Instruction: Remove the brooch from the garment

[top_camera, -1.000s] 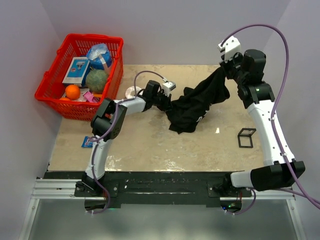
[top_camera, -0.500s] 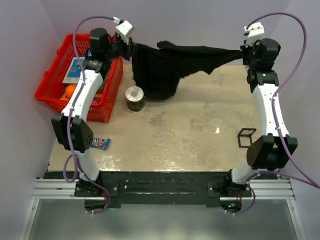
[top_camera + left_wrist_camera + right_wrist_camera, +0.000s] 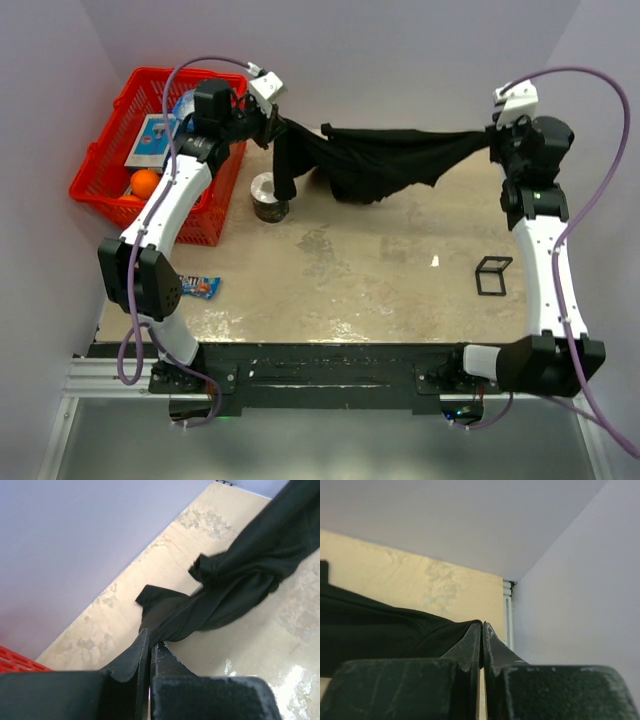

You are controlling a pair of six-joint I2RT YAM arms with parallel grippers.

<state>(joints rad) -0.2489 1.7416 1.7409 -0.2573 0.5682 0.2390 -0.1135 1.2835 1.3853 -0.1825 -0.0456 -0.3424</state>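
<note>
The garment (image 3: 385, 160), a black T-shirt, hangs stretched in the air across the back of the table between both arms. My left gripper (image 3: 272, 125) is shut on its left end, near the basket. My right gripper (image 3: 492, 140) is shut on its right end at the far right. In the left wrist view the garment (image 3: 240, 575) runs twisted from my left gripper (image 3: 150, 642) toward the upper right. Seen from the right wrist, the garment (image 3: 380, 630) leads off to the left of my right gripper (image 3: 482, 625). No view shows the brooch, and the white lettering is hidden in the folds.
A red basket (image 3: 150, 225) with fruit and packets stands at the back left. A grey round tin (image 3: 268, 196) sits beside it, under the cloth's left end. A blue packet (image 3: 198, 287) lies near the left edge, a small black frame (image 3: 492, 275) at the right.
A second ago the garment lay bunched on the table. Both arms have since lifted and spread it; over the last half second its hanging middle has drawn up into a tighter bundle.
</note>
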